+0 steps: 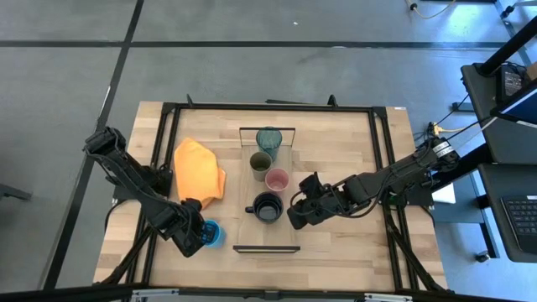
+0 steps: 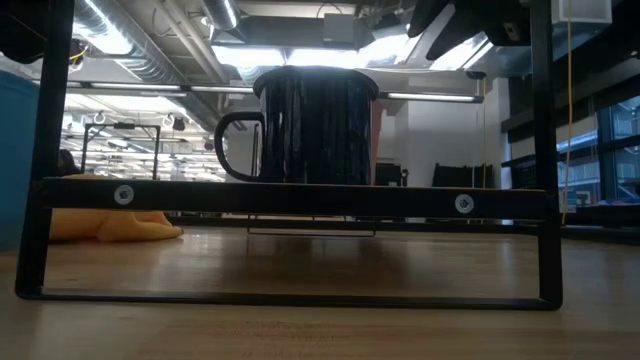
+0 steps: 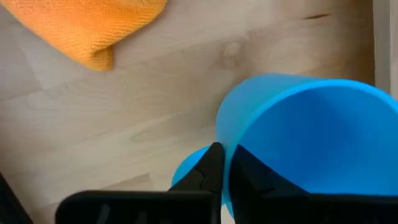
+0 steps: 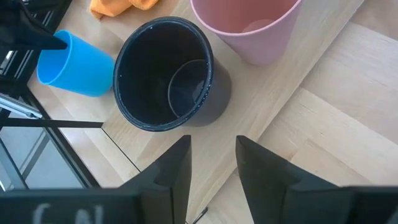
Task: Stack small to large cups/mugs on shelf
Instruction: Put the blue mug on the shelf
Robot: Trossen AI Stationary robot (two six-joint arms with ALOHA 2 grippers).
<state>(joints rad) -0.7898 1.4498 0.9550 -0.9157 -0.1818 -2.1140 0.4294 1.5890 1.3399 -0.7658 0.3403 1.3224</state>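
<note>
The shelf plank (image 1: pixel 289 226) runs from the table's far side to its near side. On it stand, from far to near, the teal tumbler (image 1: pixel 268 138), olive cup (image 1: pixel 261 164), pink cup (image 1: pixel 277 179) and black mug (image 1: pixel 268 207), each on its base. My left gripper (image 1: pixel 198 236) is shut on the blue mug (image 1: pixel 213 233), left of the plank's near end. My right gripper (image 1: pixel 295 215) is open and empty just right of the black mug (image 4: pixel 163 73), with the pink cup (image 4: pixel 249 25) beyond it. My left gripper pinches the blue mug's wall at the rim (image 3: pixel 225 163), one finger (image 3: pixel 211 171) outside and one (image 3: pixel 249 180) inside. The fingers come from the table's left side. The mug (image 4: pixel 74 56) looks tilted, mouth toward the gripper; whether it is clear of the table I cannot tell.
An orange cloth (image 1: pixel 199 172) lies left of the plank, far of the blue mug. Black metal frames (image 2: pixel 300 297) stand at the plank's short ends. A black frame (image 1: pixel 168 151) runs round the table's edges. Bare wood lies right of the plank.
</note>
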